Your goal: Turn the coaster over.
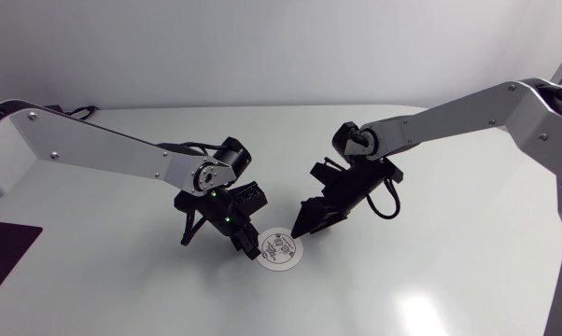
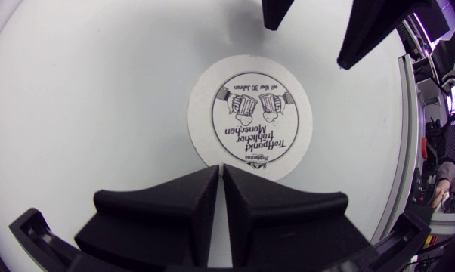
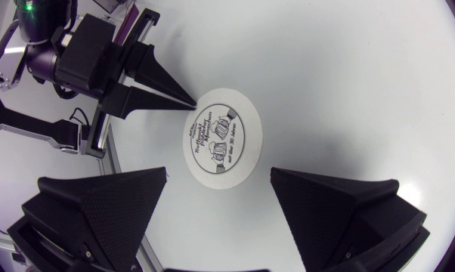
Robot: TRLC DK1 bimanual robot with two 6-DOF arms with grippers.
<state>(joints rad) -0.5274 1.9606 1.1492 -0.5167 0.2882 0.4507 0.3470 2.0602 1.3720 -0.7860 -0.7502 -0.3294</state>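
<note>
Found printed beer coaster point(image 1: 280, 249) flat on white table point(image 1: 430, 280), print up. Had left gripper point(image 1: 253, 250) pinched together, tips at its rim; had right gripper point(image 1: 302, 229) spread wide just opposite, empty.

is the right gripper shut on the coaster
No, the right gripper is wide open, and the coaster lies flat on the table just ahead of it, apart from it.

A round white cardboard coaster point(image 1: 280, 250) lies flat on the white counter point(image 1: 430, 261). Its printed black-ringed face is up.
</note>
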